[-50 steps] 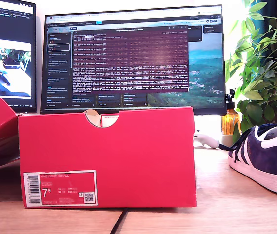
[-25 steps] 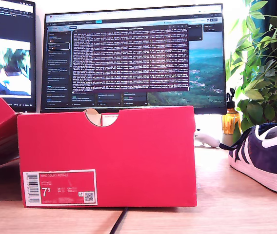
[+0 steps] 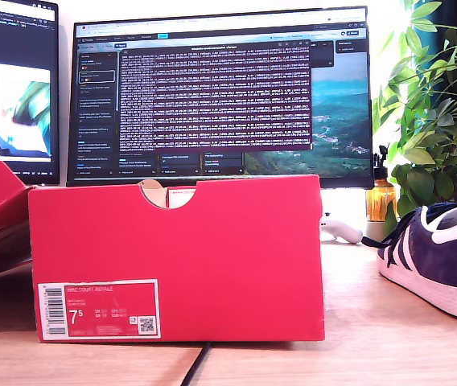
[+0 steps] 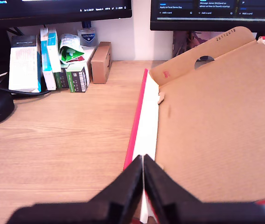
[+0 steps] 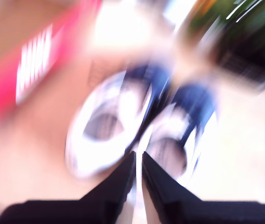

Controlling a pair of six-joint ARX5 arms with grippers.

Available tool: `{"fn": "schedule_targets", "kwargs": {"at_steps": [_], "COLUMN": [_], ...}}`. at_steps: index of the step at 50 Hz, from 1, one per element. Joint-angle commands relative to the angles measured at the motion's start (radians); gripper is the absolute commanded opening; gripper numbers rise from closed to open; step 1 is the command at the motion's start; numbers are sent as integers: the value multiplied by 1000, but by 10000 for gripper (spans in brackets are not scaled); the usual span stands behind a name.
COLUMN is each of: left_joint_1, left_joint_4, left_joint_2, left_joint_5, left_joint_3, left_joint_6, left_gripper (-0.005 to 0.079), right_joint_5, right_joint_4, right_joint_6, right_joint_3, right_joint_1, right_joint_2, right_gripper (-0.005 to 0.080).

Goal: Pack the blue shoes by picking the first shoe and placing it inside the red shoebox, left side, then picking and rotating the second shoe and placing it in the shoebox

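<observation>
My first gripper [image 4: 142,161] pinched closed, empty, above the red shoebox [image 3: 176,257] rim. My second gripper [image 5: 138,156] closed, empty, over the blurred blue shoes [image 5: 137,126].

Exterior view: table-level, close, facing red shoebox [image 3: 176,257]. Wrist views look down; first shares shoebox [image 4: 207,130].

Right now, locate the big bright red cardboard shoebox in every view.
Exterior view: the bright red cardboard shoebox fills the centre, label facing the camera.
First wrist view: its open brown interior lies beyond my first gripper.
Second wrist view: only a red blur; uncertain.
Shared landmark: the monitor.
</observation>
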Motion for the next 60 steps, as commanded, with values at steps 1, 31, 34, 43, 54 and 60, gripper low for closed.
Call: {"fn": "schedule_targets", "kwargs": {"at_steps": [1, 31, 34, 43, 54, 60], "left_joint_1": [-2, -2, -2, -2, -2, -2], "left_joint_4": [6, 6, 6, 6, 6, 6], "left_joint_2": [-9, -9, -9, -9, -9, -9], "left_joint_5": [1, 1, 1, 1, 1, 1], "left_joint_3": [-36, -36, -36, -36, -36, -36], "left_joint_6": [-4, -4, -4, -4, -4, -4], "left_gripper": [-11, -11, -11, -11, -11, -11], "right_joint_5": [5, 247, 276, 314, 319, 286], "right_joint_4": [-79, -192, -173, -163, -128, -109], "right_joint_6": [-51, -335, -343, -388, -383, -385], "right_joint_3": [58, 195, 195, 195, 195, 195], "right_joint_1": [10, 256, 285, 341, 351, 349], "right_joint_2": [58, 443, 459, 532, 624, 638], "right_gripper": [-13, 413, 459, 495, 501, 500]}}
